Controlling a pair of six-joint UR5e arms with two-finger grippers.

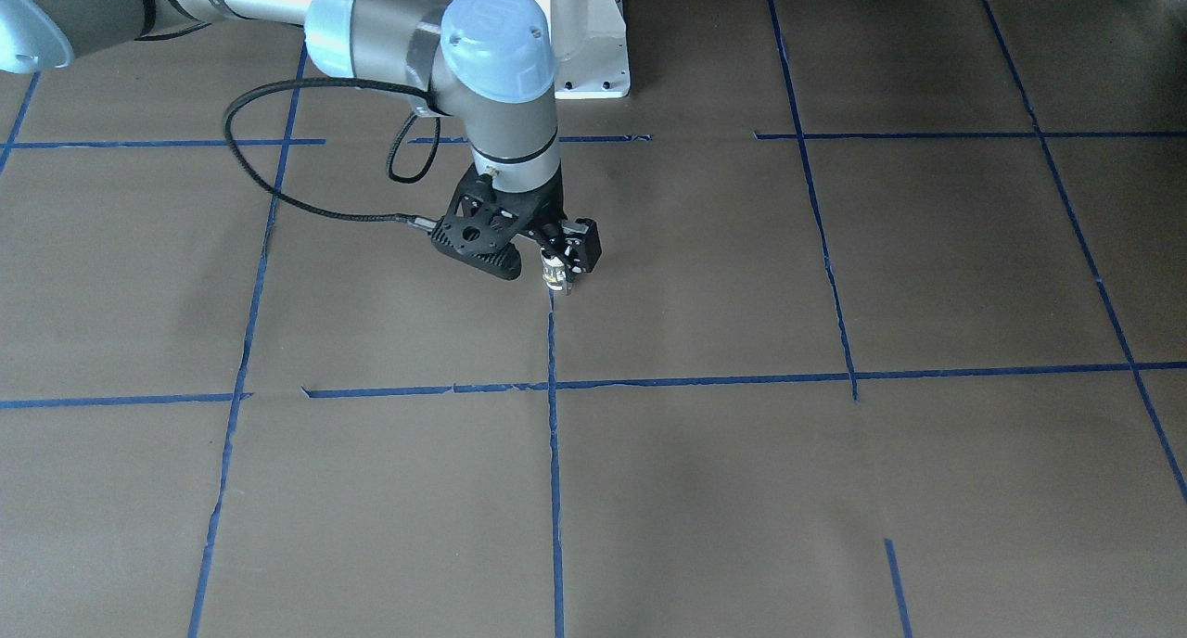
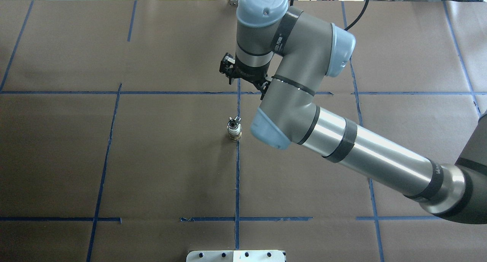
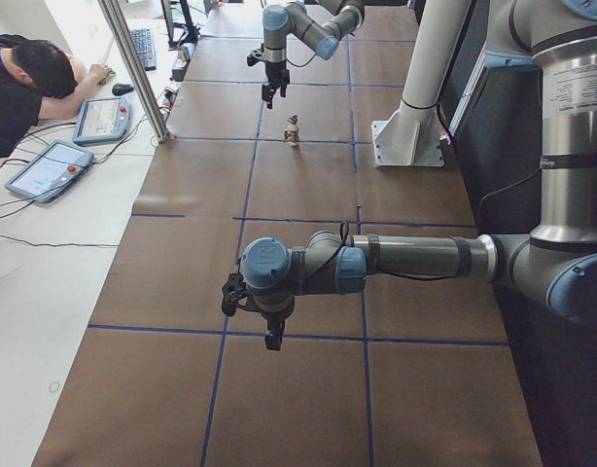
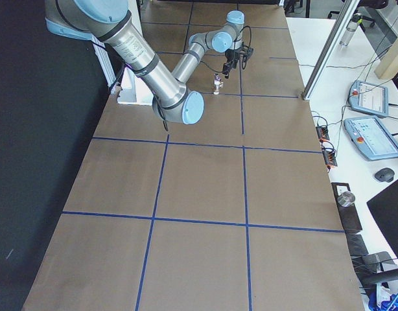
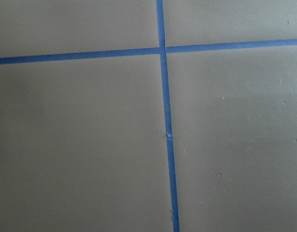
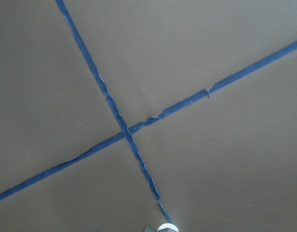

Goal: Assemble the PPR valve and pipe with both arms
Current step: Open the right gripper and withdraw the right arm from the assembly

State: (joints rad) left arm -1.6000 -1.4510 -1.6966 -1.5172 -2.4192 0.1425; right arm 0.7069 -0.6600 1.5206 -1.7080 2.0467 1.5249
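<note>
The PPR valve (image 2: 234, 133), brassy-silver, stands upright on a blue tape line, with the chrome pipe (image 2: 233, 121) on top of it as one small stack. The stack also shows in the front view (image 1: 554, 271), the left side view (image 3: 293, 129) and the right side view (image 4: 216, 84). My right gripper (image 2: 229, 72) hangs above and just beyond the stack, apart from it, its jaws open and empty. The right wrist view catches the stack's top (image 6: 163, 227) at its bottom edge. My left gripper (image 3: 271, 339) hovers over bare paper far from the stack. I cannot tell if it is open or shut.
Brown paper with a blue tape grid (image 2: 237, 178) covers the table. The white base plate (image 1: 593, 58) stands at the robot's side. An aluminium post (image 3: 133, 68), tablets (image 3: 48, 170) and an operator (image 3: 26, 83) are at the far side.
</note>
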